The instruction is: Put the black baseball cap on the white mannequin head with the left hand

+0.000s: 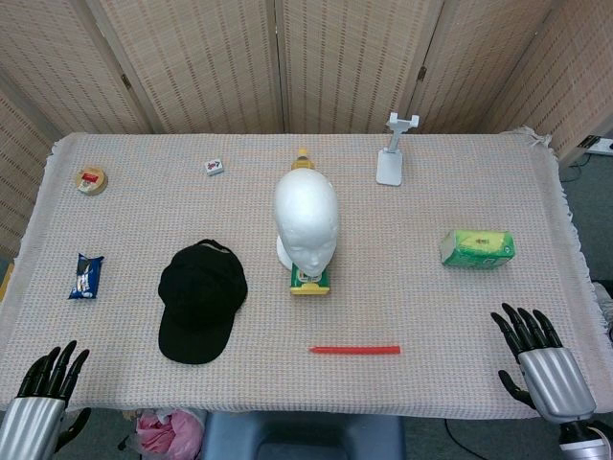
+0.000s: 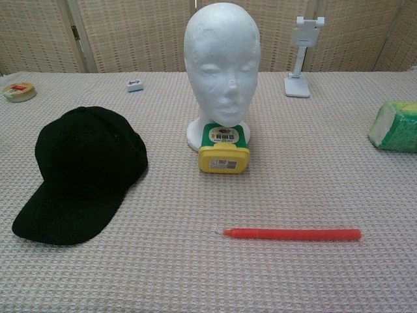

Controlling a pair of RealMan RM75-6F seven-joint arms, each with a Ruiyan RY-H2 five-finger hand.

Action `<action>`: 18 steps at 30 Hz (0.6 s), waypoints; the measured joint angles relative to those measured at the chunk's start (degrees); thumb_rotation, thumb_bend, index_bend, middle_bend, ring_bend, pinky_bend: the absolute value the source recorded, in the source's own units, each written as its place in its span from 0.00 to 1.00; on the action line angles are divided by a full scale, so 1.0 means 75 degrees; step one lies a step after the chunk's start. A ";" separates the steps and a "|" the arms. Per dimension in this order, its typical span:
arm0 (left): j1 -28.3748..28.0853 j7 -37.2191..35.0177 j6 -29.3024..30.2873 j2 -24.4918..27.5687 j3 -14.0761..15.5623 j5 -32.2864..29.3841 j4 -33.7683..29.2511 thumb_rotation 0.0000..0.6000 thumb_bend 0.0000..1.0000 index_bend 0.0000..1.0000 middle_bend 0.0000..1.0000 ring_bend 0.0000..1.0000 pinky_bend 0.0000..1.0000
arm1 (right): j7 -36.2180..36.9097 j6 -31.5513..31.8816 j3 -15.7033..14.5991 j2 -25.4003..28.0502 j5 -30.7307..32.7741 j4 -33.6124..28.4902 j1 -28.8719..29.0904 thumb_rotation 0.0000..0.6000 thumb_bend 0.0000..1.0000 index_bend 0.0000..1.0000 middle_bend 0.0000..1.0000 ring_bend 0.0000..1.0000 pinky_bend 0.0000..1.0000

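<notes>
Two hands hover spread and empty at the near table edge, left (image 1: 43, 383) and right (image 1: 536, 359). Between them the cap (image 1: 199, 299) lies beside the head (image 1: 306, 218). It looks light and soft, the brim likely stiff enough to pinch.

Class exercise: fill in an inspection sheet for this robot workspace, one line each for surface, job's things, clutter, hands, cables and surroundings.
Surface: table under a woven cloth.
Job's things: black baseball cap flat on the cloth, beside the bare white mannequin head.
Clutter: yellow box, red candle, green tissue pack, phone stand, tape roll, blue packet, small white item.
Hands: left hand and right hand at the near edge, holding nothing.
Cables: nothing seen on the table.
Surroundings: folding screen.
</notes>
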 measured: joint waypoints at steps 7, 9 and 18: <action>-0.0010 -0.0006 -0.0028 0.0001 0.0011 0.0003 -0.0006 1.00 0.26 0.00 0.00 0.00 0.16 | 0.0009 -0.0031 0.0015 0.0004 0.0049 -0.0010 0.0015 1.00 0.25 0.00 0.00 0.00 0.00; -0.0030 -0.0051 -0.0019 -0.0002 0.0017 0.0067 0.0010 1.00 0.26 0.00 0.00 0.00 0.16 | 0.0032 -0.0005 0.0013 0.0013 0.0027 -0.0018 0.0010 1.00 0.25 0.00 0.00 0.00 0.00; -0.0180 -0.0164 -0.0263 -0.0117 0.0027 0.0069 0.0209 1.00 0.26 0.00 0.00 0.00 0.16 | 0.0233 -0.0108 0.0112 0.0063 0.0150 -0.0020 0.0118 1.00 0.25 0.00 0.00 0.00 0.00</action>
